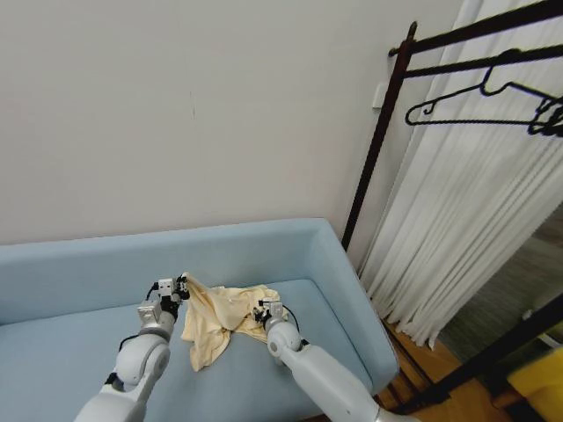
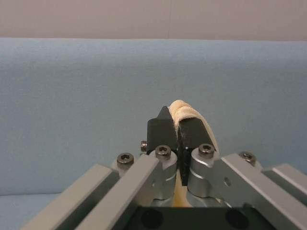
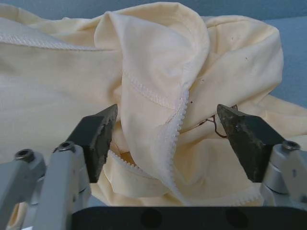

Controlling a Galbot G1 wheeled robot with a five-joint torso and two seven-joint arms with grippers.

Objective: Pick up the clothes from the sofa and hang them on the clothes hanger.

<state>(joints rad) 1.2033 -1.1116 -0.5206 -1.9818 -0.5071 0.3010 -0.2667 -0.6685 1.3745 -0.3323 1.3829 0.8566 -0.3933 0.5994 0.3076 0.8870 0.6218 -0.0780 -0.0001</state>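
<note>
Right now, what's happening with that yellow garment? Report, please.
Left gripper shut on yellow garment. Right gripper open, straddling a fold. Garment resting on sofa. Hanger bare on rack.

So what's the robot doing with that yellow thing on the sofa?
It's picking up the yellow clothing lying on the blue sofa. The left end effector is shut on one edge of the fabric. The right end effector is open around a fold of it and is not gripping yet. The clothes rack stands off to the robot's right, beside the sofa.
</note>
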